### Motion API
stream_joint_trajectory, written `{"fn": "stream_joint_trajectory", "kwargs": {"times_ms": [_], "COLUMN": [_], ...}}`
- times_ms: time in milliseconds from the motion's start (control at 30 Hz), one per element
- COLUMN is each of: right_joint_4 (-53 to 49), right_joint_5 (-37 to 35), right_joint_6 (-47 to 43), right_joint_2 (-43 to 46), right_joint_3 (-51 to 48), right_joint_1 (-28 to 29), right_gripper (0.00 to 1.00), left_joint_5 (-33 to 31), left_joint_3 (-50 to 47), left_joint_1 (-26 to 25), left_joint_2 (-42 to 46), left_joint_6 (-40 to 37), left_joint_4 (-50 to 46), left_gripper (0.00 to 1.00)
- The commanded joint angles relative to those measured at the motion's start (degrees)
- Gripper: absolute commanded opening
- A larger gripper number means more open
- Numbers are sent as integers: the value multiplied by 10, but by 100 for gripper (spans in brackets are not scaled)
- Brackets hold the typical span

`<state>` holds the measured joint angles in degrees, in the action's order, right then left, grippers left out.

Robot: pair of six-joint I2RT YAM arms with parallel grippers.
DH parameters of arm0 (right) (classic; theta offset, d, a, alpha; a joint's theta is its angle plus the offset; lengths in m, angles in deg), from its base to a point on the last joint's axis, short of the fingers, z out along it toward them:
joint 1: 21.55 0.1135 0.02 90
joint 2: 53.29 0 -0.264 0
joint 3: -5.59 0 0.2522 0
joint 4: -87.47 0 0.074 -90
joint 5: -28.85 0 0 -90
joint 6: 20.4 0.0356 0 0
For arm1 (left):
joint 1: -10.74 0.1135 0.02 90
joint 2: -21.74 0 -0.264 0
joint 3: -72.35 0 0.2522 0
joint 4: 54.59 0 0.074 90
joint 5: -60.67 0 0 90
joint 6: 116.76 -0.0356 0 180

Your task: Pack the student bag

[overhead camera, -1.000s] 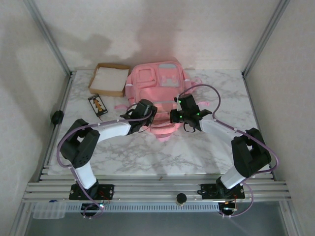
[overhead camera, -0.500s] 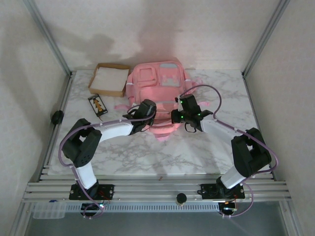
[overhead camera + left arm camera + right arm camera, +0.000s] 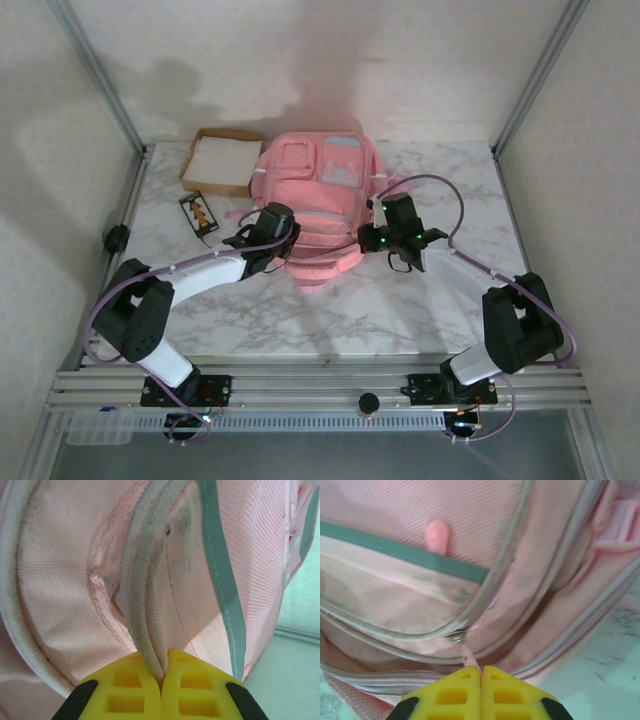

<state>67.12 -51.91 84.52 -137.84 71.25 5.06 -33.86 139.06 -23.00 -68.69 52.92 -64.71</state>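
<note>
The left jaws are pressed together, pinching a pale, dirty piping cord (image 3: pixel 141 630) of the large pink fabric backpack (image 3: pixel 318 195); the right jaws pinch its small pink zip pull (image 3: pixel 468 656). The backpack lies mid-back on the white marble tabletop (image 3: pixel 420 310), just beside a shallow cardboard box (image 3: pixel 222 162).

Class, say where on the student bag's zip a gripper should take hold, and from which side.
The pink pull tab under the metal slider: thin, flat, sticking out free of the student bag. Come end-on from the robot's right, as the right gripper pinches it.
</note>
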Motion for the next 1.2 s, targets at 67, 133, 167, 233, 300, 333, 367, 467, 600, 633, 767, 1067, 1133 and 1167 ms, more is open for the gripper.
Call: {"fn": "stream_joint_trajectory", "kwargs": {"times_ms": [67,133,167,233,300,333,367,467,600,633,767,1067,1133,1167], "right_joint_4": [-11,1,10,32,45,45,44,49,60,59,69,129,120,124], "right_joint_5": [-64,-63,-62,-37,12,45,55,74,165,169,174,156,153,153], "right_joint_6": [-7,-13,-19,-34,-44,-53,-65,-117,-147,-165,-241,-365,-376,-378], "right_joint_2": [23,24,24,20,13,11,11,5,-33,-42,-61,-66,-75,-73], "right_joint_3": [-15,-14,-13,-8,0,3,2,-9,4,8,9,-33,-30,-34], "right_joint_1": [-43,-49,-50,-51,-50,-47,-37,8,15,21,32,32,32,32], "right_gripper": [0,0,0,0,0,0,0,23,36,39,49,50,47,47], "left_joint_5": [-6,16,27,44,53,57,59,71,85,93,101,108,105,106], "left_joint_3": [-33,-32,-29,-27,-32,-36,-37,-33,-29,-28,-27,-10,-10,-10], "left_joint_1": [40,47,48,50,51,51,51,53,64,66,74,86,88,89], "left_joint_2": [52,60,60,63,68,72,74,74,73,75,88,94,96,96], "left_joint_6": [-82,-100,-108,-123,-118,-117,-113,-103,-75,-66,-43,-54,-54,-52], "left_joint_4": [-77,-78,-83,-83,-80,-69,-64,-52,-29,-20,-1,-18,-18,-18], "left_gripper": [0,0,0,0,0,0,0,0,0,0,0,0,0,0]}}
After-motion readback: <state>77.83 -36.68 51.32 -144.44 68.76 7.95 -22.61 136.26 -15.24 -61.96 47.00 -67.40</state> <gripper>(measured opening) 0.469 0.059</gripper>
